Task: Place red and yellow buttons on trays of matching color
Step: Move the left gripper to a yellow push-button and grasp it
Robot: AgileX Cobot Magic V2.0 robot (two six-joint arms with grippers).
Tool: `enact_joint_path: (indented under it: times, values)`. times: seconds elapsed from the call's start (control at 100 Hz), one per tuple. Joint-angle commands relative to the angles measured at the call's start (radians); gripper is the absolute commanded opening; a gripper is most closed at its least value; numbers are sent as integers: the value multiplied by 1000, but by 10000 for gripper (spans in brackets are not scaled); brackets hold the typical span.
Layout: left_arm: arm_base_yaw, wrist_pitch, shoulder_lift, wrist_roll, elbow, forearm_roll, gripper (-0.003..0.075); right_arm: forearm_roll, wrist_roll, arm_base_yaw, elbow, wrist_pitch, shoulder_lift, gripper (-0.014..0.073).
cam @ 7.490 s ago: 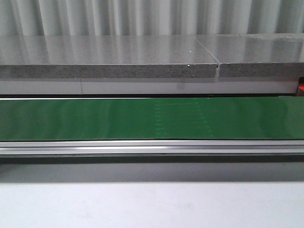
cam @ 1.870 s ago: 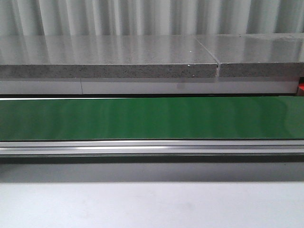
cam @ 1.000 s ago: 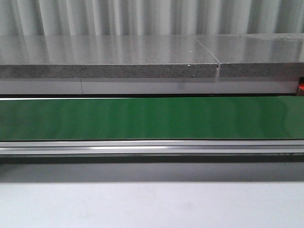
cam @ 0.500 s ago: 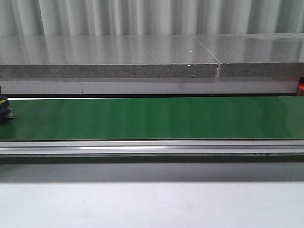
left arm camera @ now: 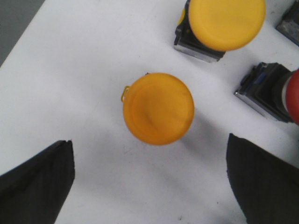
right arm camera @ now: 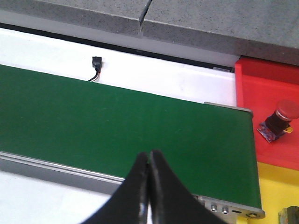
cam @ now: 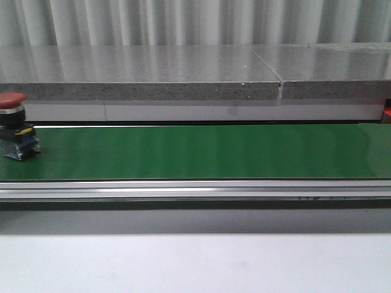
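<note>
A red button (cam: 13, 125) on a blue and yellow base rides the green belt (cam: 201, 151) at its far left end in the front view. In the left wrist view my left gripper (left arm camera: 150, 182) hangs open above a white surface, with a yellow button (left arm camera: 158, 108) just beyond its gap. Another yellow button (left arm camera: 224, 23) and part of a red button (left arm camera: 275, 93) lie farther off. My right gripper (right arm camera: 149, 156) is shut on nothing, over the belt's (right arm camera: 117, 121) near edge. A red button (right arm camera: 279, 119) lies on the red tray (right arm camera: 266, 88); the yellow tray (right arm camera: 278, 191) adjoins it.
A grey stone ledge (cam: 140, 76) runs behind the belt and an aluminium rail (cam: 195, 189) along its front. A small black connector with wires (right arm camera: 96, 65) sits on the white strip behind the belt. A dark object (right arm camera: 289, 217) shows at the yellow tray's corner.
A red button has come into the front view at the belt's left end and moved to the right. Half a second ago only its base showed at the edge.
</note>
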Motion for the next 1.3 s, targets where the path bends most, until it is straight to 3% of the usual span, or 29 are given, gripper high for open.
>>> enact_joint_path:
  times: [0.0, 0.31, 0.39, 0.47, 0.72, 1.07, 1.29]
  values:
    - [5, -33, 0, -12, -59, 0, 620, 1, -5, 1, -25, -69, -1, -67]
    - [5, -35, 78, -12, -105, 7, 618, 1, -5, 1, -25, -69, -1, -67]
    - [5, -36, 82, -12, -105, 7, 582, 1, -5, 1, -25, -69, -1, -67]
    - [5, -39, 82, -12, -105, 7, 483, 1, -5, 1, -25, -69, -1, -67]
    - [5, 3, 52, -12, -105, 7, -17, 1, -5, 1, -25, -69, -1, -67]
    - [-38, 80, -152, -2, -105, 7, -20, 1, -5, 1, -25, -69, -1, -67]
    - [-171, 111, -276, 26, -105, 0, -20, 1, -5, 1, -25, -69, -1, -67]
